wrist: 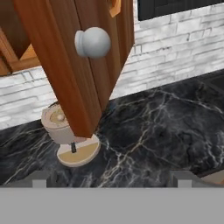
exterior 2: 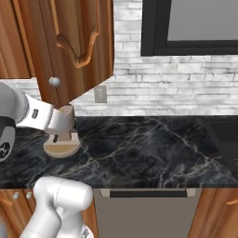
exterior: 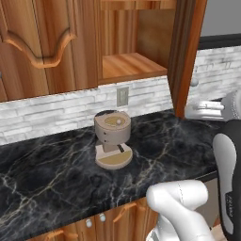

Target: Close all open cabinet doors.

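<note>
black marble counter (exterior 2: 153, 144) ran wide below. the open cabinet door (wrist: 83, 65) swung out at twelve o'clock ahead of the hand, silver knob (wrist: 92, 42) facing it. tan coffee maker (exterior: 113, 139) sat beneath at seven o'clock. gripper fingers stood spread, holding nothing.

Open cabinet door (wrist: 83, 65): top cut off by frame, just ahead of end effector (wrist: 111, 181). Coffee machine (wrist: 65, 131): partly hidden behind door's lower corner.
</note>
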Available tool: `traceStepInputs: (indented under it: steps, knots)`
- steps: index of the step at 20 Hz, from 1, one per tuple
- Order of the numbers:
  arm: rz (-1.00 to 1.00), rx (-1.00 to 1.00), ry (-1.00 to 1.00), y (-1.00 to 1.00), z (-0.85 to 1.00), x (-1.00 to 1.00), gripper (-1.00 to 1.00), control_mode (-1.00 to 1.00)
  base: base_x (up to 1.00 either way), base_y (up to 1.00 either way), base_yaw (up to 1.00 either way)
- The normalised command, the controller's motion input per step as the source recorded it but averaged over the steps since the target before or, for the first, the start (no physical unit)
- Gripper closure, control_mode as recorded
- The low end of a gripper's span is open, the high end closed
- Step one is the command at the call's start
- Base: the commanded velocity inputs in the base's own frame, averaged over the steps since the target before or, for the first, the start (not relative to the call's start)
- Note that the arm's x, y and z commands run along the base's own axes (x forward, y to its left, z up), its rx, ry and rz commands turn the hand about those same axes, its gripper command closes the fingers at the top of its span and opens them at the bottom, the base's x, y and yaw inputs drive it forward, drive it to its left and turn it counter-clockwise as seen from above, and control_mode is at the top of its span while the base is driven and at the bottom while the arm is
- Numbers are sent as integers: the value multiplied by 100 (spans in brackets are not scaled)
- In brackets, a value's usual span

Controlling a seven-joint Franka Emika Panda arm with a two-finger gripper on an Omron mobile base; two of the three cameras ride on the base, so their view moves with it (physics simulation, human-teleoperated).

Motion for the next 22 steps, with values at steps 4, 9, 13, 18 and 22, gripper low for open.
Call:
traceStepInputs:
  steps: [4,9,13,18,22]
  knots:
    - [19,0,-32,0,0,-42,-100,-100,0,0,0]
    - [22,2,-17,-1,1,0,-100,-100,0,0,0]
    - [23,8,-3,-23,0,23,-100,-100,0,0,0]
    - [24,13,0,-44,11,34,-100,-100,0,0,0]
    - [20,9,0,-38,15,0,-100,-100,0,0,0]
